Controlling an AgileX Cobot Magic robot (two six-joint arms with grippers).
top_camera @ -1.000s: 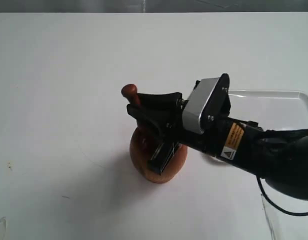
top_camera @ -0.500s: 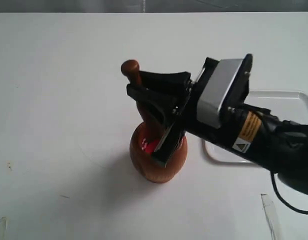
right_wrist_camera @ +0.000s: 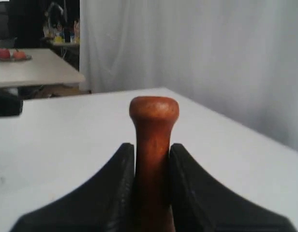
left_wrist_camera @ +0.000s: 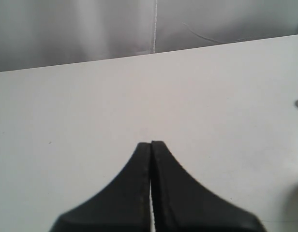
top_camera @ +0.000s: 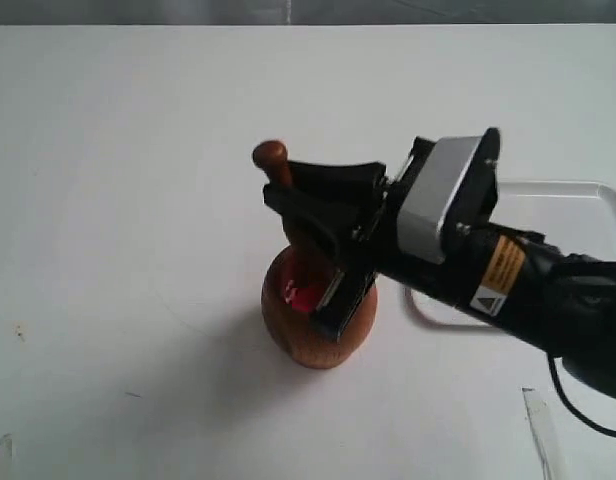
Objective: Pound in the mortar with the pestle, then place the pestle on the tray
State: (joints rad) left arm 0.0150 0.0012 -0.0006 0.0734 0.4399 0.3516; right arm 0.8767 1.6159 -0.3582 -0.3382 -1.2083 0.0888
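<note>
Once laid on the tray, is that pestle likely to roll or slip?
The pestle looks like stiff, solid turned wood. Its round shaft may well roll on the flat tray, though the low rim should stop it. Its smooth finish could slip in the right gripper if loosened.

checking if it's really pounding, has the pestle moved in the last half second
Yes. The pestle in the right hand has dropped: its knob sits lower, closer to the mortar, which stays put.

The right gripper (top_camera: pixel 286 192) and pestle (top_camera: pixel 271 155) block the mortar (top_camera: pixel 308 335) from above; open table (top_camera: pixel 118 200) lies to its left.
</note>
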